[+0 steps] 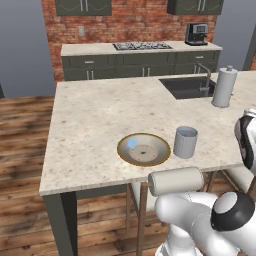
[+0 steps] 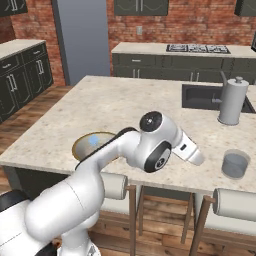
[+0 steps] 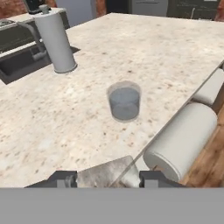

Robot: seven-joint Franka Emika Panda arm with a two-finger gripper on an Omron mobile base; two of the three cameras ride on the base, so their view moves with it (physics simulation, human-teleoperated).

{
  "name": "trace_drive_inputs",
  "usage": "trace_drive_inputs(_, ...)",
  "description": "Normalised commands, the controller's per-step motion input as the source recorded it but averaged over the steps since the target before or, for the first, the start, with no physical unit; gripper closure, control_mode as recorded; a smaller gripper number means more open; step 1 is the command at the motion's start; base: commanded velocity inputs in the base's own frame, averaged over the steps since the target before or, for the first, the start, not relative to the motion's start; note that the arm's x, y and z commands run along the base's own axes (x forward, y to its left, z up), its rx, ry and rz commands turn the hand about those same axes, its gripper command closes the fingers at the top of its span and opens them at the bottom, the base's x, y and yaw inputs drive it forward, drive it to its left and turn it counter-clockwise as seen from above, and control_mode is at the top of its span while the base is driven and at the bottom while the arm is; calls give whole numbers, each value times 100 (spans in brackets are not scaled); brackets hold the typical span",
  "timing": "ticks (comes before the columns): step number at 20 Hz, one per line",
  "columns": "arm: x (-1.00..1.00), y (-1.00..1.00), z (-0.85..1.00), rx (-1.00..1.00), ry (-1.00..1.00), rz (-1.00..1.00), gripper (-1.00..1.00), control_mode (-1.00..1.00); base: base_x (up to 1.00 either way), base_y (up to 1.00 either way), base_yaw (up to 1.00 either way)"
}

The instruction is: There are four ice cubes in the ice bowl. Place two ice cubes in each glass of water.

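Note:
In the hand view my gripper (image 3: 109, 179) has its two dark fingertips (image 3: 65, 179) shut on a translucent greyish ice cube (image 3: 107, 171). It hovers over the counter's front edge, with one glass of water (image 3: 124, 103) standing a short way ahead of it. That same glass (image 2: 235, 165) stands at the right in the right base view. The other glass of water (image 1: 185, 142) stands just right of the ice bowl (image 1: 161, 150). A light-blue ice cube (image 1: 132, 143) lies in the bowl's left part. My arm (image 2: 150, 142) hides part of the ice bowl (image 2: 82, 145).
A tall white cylinder with a knob (image 1: 223, 87) stands beside the sink (image 1: 187, 87) at the counter's far right. White padded stool backs (image 1: 175, 181) (image 3: 183, 140) sit just below the counter's front edge (image 1: 90, 186). The counter (image 1: 95, 115) stretches wide to the left and behind the bowl.

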Motion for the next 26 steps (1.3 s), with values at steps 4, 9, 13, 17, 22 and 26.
trace_drive_inputs(4, -4, -65, 28, 18, -2, 0, 100, -100, 0, 0, 0)
trace_drive_inputs(9, 0, -44, 31, 17, -1, 0, 100, -100, 0, 0, 0)
trace_drive_inputs(13, 23, -41, -12, 8, 10, 0, 100, -100, 0, 0, 0)
trace_drive_inputs(17, 14, -13, -22, 0, 13, 0, 100, -100, 0, 0, 0)
trace_drive_inputs(22, 4, -20, -16, 8, 3, 0, 100, -100, 0, 0, 0)
trace_drive_inputs(26, 2, -2, -24, 6, 0, 0, 100, -100, 0, 0, 0)
